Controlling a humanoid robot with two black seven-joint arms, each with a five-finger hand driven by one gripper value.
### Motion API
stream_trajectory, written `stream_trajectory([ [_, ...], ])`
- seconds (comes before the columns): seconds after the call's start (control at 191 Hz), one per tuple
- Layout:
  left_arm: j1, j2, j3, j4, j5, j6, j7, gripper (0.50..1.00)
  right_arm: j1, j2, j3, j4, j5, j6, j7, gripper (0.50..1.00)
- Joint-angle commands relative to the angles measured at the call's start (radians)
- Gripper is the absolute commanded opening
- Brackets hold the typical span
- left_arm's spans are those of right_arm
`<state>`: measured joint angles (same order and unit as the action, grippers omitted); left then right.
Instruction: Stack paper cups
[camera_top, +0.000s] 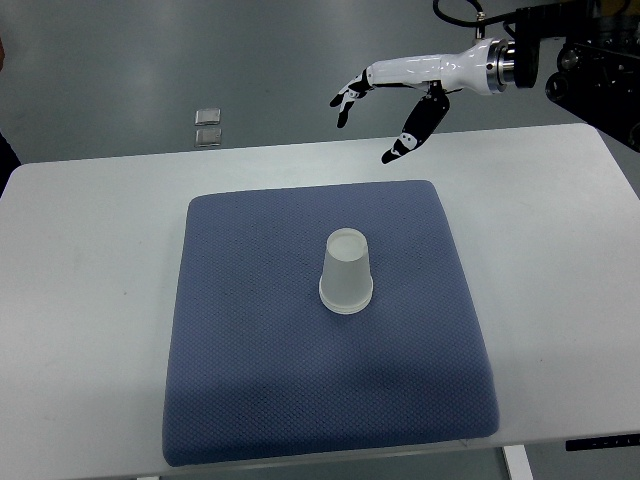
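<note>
A translucent white paper cup (346, 271) stands upside down near the middle of the blue mat (250, 350); it may be more than one cup nested, I cannot tell. My right hand (378, 118) hovers above the table's far edge, up and to the right of the cup, well apart from it. Its fingers are spread and hold nothing. The white forearm (450, 68) comes in from the upper right. No left arm shows.
The blue mat lies on a white table (80, 300). Two small square metal plates (208, 126) sit on the grey floor beyond the table's far edge at left. Dark robot hardware (590, 60) fills the top right corner.
</note>
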<state>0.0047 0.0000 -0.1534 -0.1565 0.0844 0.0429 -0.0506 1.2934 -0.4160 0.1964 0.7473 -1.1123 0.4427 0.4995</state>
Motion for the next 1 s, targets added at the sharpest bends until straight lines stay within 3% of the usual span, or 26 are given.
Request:
stream_trajectory([
  [0.0,0.0,0.0,0.0,0.0,0.0,0.0,0.0,1.0,-0.055,0.008,-0.002,-0.062,0.138,-0.048,-0.001,0.913],
  [0.168,0.0,0.0,0.0,0.0,0.0,0.0,0.0,1.0,-0.108,0.037,0.006,-0.144,0.374,-0.117,-0.056,0.913],
  [0.424,0.0,0.0,0.0,0.0,0.0,0.0,0.0,1.0,-0.187,0.072,0.005,-0.149,0.71,-0.26,-0.108,0.913],
  [0.65,0.0,0.0,0.0,0.0,0.0,0.0,0.0,1.0,-0.24,0.094,0.003,-0.148,1.033,-0.297,-0.16,0.913],
  [0.807,0.0,0.0,0.0,0.0,0.0,0.0,0.0,1.0,-0.26,0.097,0.005,-0.148,1.249,-0.363,-0.21,0.913],
  [0.996,0.0,0.0,0.0,0.0,0.0,0.0,0.0,1.0,-0.278,0.106,0.005,-0.14,1.514,-0.391,-0.217,0.913],
])
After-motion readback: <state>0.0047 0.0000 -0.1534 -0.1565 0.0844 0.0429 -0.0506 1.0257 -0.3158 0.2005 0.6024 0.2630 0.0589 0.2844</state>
